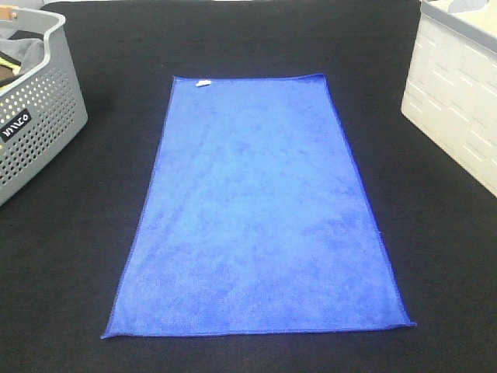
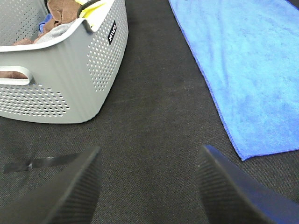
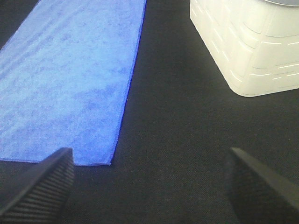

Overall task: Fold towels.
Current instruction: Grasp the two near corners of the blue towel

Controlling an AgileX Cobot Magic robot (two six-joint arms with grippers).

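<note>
A blue towel (image 1: 256,210) lies spread flat and unfolded on the black table, its long side running from near to far, with a small white tag at its far edge. Neither gripper shows in the high view. In the left wrist view my left gripper (image 2: 147,186) is open and empty above the black cloth, with the towel's near left corner (image 2: 245,154) beside it. In the right wrist view my right gripper (image 3: 149,182) is open and empty, with the towel's near right corner (image 3: 105,161) close to one finger.
A grey perforated basket (image 1: 35,116) holding several crumpled cloths stands at the left; it also shows in the left wrist view (image 2: 65,70). A white crate (image 1: 458,93) stands at the right, also in the right wrist view (image 3: 252,46). Grey tape (image 2: 37,163) marks the table.
</note>
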